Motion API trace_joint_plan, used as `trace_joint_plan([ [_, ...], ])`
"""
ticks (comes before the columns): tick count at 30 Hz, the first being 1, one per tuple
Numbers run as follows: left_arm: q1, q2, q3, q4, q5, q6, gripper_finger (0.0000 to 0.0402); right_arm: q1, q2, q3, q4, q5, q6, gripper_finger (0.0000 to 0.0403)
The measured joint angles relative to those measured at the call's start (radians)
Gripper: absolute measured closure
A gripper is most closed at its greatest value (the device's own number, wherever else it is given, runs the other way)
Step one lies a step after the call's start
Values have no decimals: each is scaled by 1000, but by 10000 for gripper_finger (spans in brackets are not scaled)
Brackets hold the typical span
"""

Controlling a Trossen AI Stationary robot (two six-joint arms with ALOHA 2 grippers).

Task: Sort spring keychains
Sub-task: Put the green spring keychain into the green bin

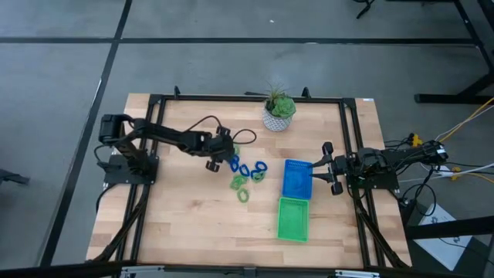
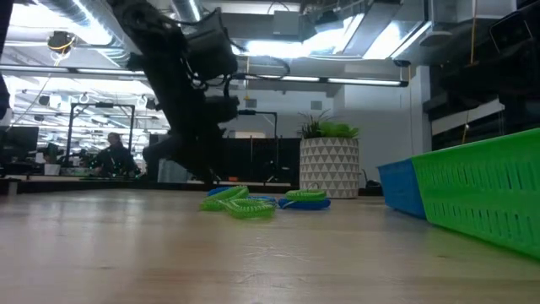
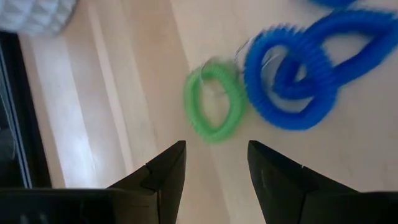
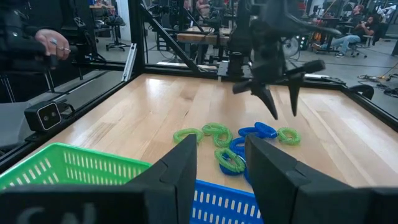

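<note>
Several spring keychains, blue and light green coils, lie in a loose cluster [image 1: 245, 176] on the wooden table, left of the trays. My left gripper [image 1: 222, 158] hangs open just above the cluster's left end, slanting down, touching nothing. In the left wrist view, a green keychain [image 3: 214, 99] lies ahead of the fingers, beside two overlapping blue ones [image 3: 305, 71]. The right wrist view shows the left gripper [image 4: 283, 113] clear of the coils [image 4: 236, 146]. My right gripper [image 1: 328, 167] waits open and level at the table's right side, behind the trays.
A blue tray [image 1: 297, 179] and a green tray [image 1: 293, 218] lie side by side right of the cluster. A potted plant [image 1: 278, 113] stands at the far edge. Bare wood stretches across the table's near part. People show in the room beyond.
</note>
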Motion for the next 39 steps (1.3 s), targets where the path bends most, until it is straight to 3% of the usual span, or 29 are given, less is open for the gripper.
trace_joint_plan([
  [6, 31, 29, 0, 10, 77, 53, 233, 0, 0, 0, 0, 0, 0, 267],
  [17, 21, 35, 0, 41, 91, 302, 233, 0, 0, 0, 0, 0, 0, 267],
  [21, 21, 58, 0, 63, 141, 356, 233, 0, 0, 0, 0, 0, 0, 267],
  [28, 21, 117, 4, 113, 127, 446, 233, 0, 0, 0, 0, 0, 0, 267],
  [33, 23, 117, 2, 147, 111, 429, 233, 0, 0, 0, 0, 0, 0, 267],
  [39, 53, 105, 1, 146, 160, 289, 233, 0, 0, 0, 0, 0, 0, 267],
])
